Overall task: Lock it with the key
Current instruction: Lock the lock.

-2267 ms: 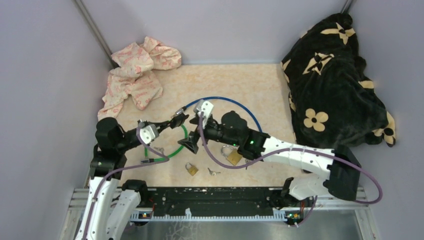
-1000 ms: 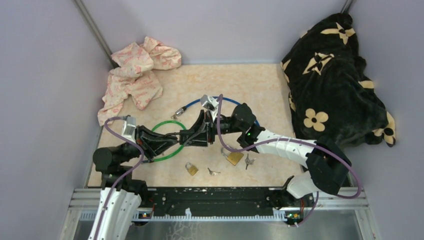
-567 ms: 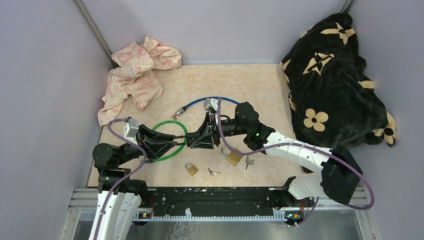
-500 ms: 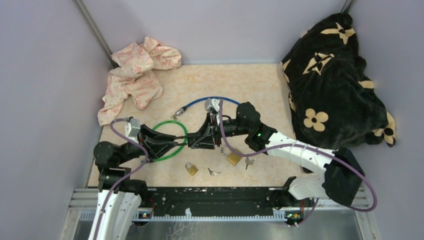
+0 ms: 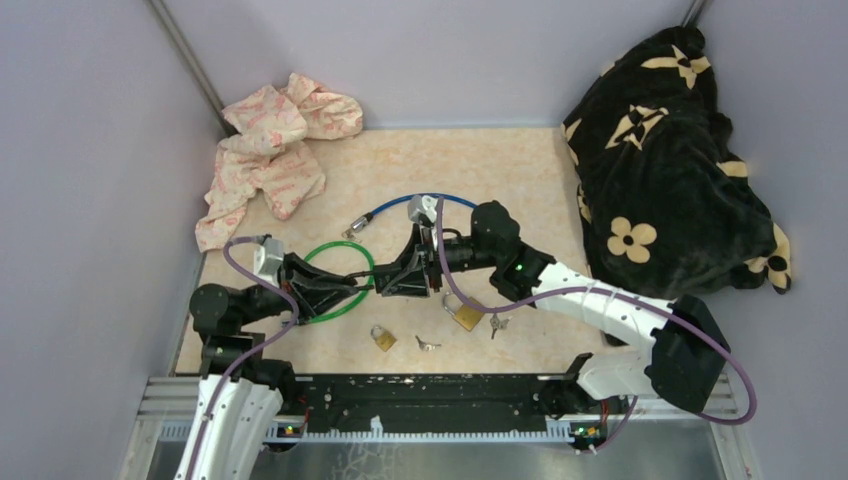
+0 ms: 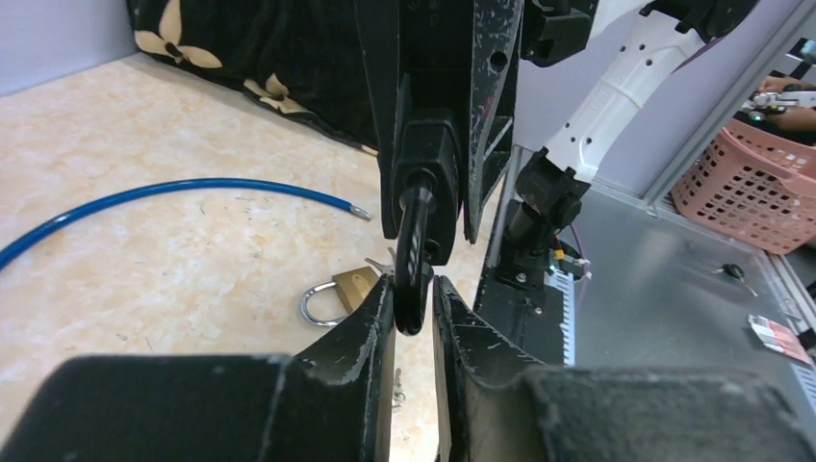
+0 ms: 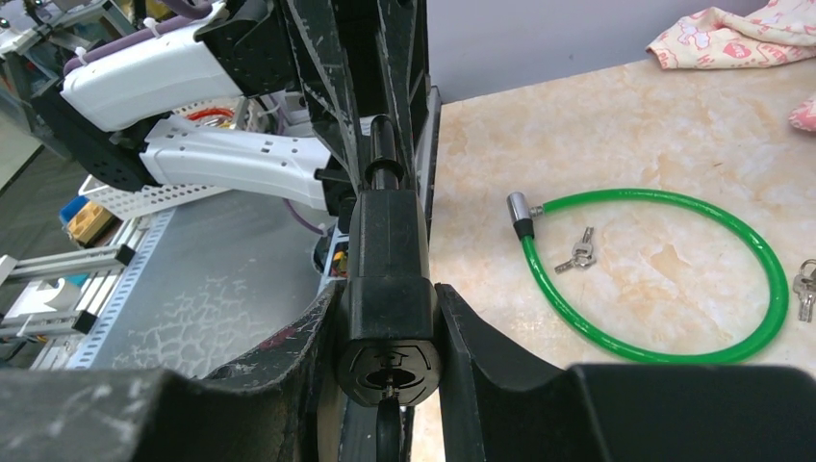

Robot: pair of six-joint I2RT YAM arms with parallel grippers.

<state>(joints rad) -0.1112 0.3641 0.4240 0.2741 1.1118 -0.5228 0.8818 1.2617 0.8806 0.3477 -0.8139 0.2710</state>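
You're in a robotics lab, inside a test cell: plain lavender walls [image 5: 80, 200] box in a marble-look table [image 5: 480, 165] fixed to an aluminium frame [image 5: 160, 395]. Past its edge you can see a steel bench [image 6: 664, 318] and a pink basket [image 6: 751, 188].

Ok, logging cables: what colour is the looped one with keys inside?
Green cable, clearest in the right wrist view.

Soft, even overhead light; shadows faint. Close to the left pincer [image 6: 414, 292] and right pincer [image 7: 387, 306], wrist views blur; beyond, seemingly sharper.
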